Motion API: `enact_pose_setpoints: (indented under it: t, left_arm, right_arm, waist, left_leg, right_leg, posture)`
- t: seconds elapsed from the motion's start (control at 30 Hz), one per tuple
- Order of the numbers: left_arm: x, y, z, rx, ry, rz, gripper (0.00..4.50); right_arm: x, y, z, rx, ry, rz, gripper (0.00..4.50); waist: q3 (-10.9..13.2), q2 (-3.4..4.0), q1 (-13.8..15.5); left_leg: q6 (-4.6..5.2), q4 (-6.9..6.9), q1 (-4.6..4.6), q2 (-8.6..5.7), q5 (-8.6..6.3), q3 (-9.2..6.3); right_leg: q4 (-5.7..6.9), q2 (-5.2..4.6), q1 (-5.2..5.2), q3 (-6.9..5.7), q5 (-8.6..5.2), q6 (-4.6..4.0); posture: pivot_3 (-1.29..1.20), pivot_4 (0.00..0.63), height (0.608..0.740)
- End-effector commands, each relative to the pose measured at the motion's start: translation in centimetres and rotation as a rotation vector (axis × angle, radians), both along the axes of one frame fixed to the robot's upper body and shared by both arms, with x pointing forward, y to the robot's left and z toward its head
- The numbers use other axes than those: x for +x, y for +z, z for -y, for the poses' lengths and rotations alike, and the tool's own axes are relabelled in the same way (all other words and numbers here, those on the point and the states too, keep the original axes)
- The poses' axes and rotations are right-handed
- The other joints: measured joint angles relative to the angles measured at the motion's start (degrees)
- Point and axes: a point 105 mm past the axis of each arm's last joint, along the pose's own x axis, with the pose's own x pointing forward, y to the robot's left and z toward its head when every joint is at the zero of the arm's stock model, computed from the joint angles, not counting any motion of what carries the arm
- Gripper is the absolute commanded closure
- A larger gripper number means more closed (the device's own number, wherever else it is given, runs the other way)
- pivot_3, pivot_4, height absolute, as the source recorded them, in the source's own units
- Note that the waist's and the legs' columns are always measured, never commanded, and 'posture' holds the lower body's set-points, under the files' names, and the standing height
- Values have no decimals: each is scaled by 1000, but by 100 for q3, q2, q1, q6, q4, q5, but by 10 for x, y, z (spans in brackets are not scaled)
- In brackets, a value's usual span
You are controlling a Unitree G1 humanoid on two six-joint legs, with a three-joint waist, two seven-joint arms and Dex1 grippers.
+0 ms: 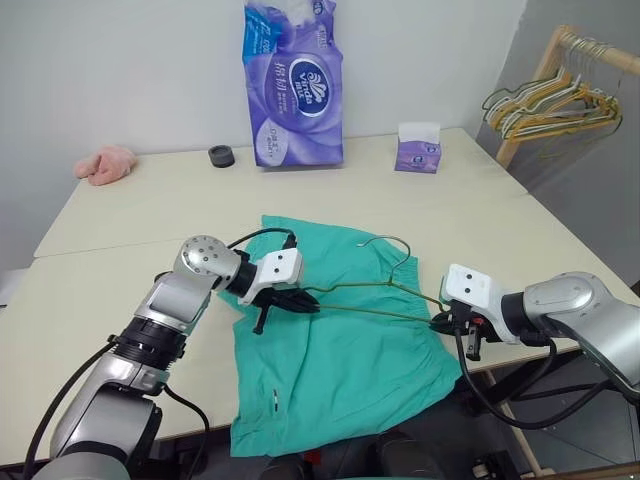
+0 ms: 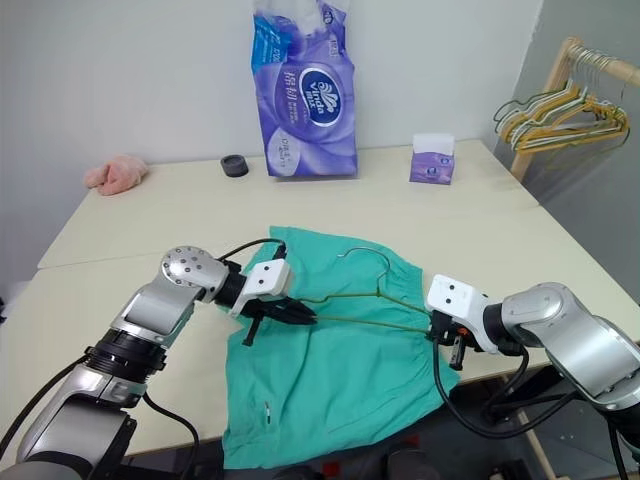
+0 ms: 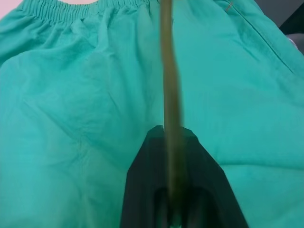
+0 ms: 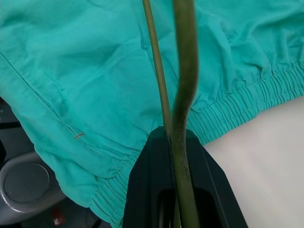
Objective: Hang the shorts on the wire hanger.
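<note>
The teal-green shorts (image 1: 340,370) lie spread flat on the table's front middle, with one end hanging a little over the near edge. Just above them is the thin olive-gold wire hanger (image 1: 375,311), its hook (image 1: 396,241) pointing to the far side. My left gripper (image 1: 308,302) is shut on the hanger's left corner, and in the left wrist view the wire (image 3: 168,85) runs out between its fingers. At the right corner my right gripper (image 1: 441,322) is shut on the wire (image 4: 185,71), beside the shorts' gathered waistband (image 4: 247,102).
A tall purple tissue pack (image 1: 293,85), a small tissue box (image 1: 418,148) and a black round object (image 1: 221,156) stand along the table's far side. A pink cloth (image 1: 105,165) lies at the far left. A wooden rack with bunched hangers (image 1: 555,100) stands beyond the right edge.
</note>
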Motion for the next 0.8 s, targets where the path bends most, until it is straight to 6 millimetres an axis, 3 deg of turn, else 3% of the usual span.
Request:
enact_pose_setpoints:
  t: [0.03,0.23,0.4,0.63,0.8]
  left_arm:
    - [-2,14,11,-81,-27,25,3112]
    - [15,22,7,-182,99,29,1255]
    - [28,29,-12,-225,203,13,1255]
    - [52,36,-41,-295,395,-13,1255]
    - [43,27,-39,-290,372,-69,1255]
  right_arm:
    - [5,14,3,2,-15,64,4500]
    - [2,13,9,17,-51,52,4500]
    - [-3,13,19,42,-118,32,4500]
    - [-13,8,48,98,-320,-6,4500]
    - [-27,-2,83,100,-508,-37,4500]
  waist:
    - [0,0,-1]
    - [0,-1,-1]
    - [-1,-1,-4]
    - [-3,-5,24]
    - [-6,-6,17]
  left_leg:
    - [0,0,0,0,0,0]
    - [0,0,-1,0,0,-1]
    - [0,0,0,0,0,-2]
    - [0,3,-2,0,0,-2]
    - [0,1,-3,-1,0,-5]
  right_leg:
    - [0,0,0,0,0,0]
    - [1,0,0,-1,0,0]
    - [1,0,0,-2,0,0]
    - [1,-1,1,-3,1,1]
    - [1,-1,2,-6,1,1]
  posture:
    - [-236,32,740]
    - [-244,35,740]
    - [-248,36,740]
    - [-249,34,740]
    - [-257,36,740]
